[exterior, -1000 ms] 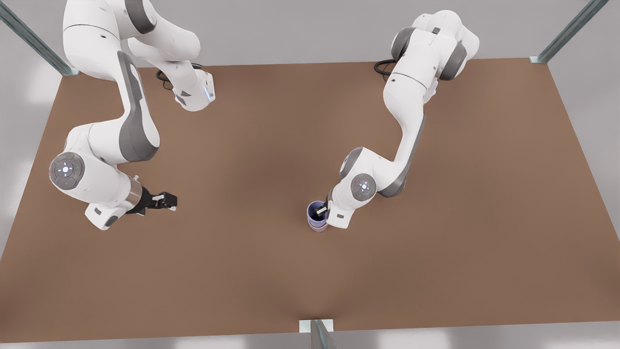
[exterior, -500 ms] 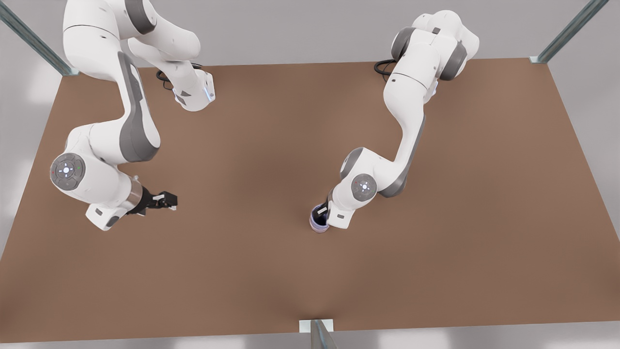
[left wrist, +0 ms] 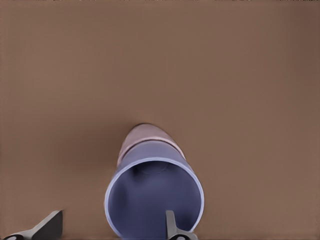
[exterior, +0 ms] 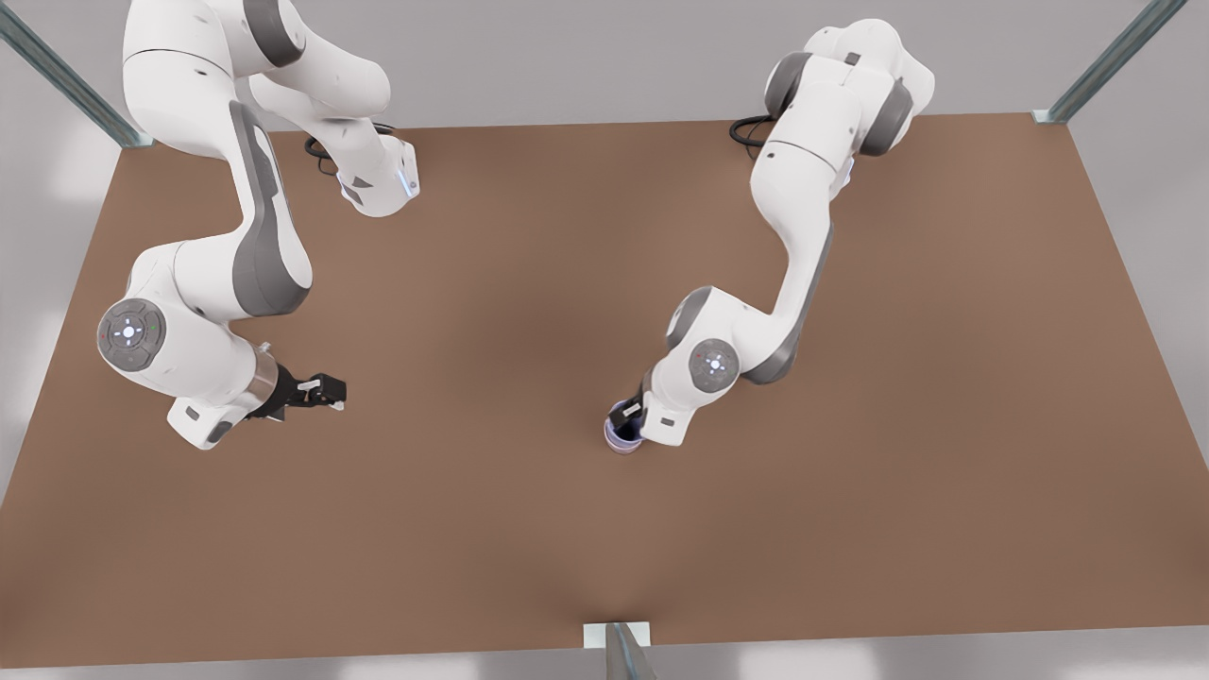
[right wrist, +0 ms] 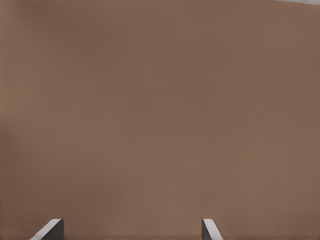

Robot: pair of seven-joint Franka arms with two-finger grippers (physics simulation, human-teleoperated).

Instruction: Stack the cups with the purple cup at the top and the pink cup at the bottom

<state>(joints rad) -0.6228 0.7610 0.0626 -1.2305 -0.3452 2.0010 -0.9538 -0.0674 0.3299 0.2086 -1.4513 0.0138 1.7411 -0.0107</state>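
Smooth purple cup point(left wrist: 154, 200) nests in tapered pink cup point(left wrist: 145, 136), left tool point(left wrist: 110, 227) spread.

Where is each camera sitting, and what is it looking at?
Front view: high above, looking down on the brown table, both white arms, and the right gripper waiting apart.
Left wrist view: on the left arm, looking down into the purple cup nested in the pink cup; one finger inside the rim, one outside.
Right wrist view: on the right arm, facing bare table, fingertips apart.
Front and left wrist share the stacked cups.
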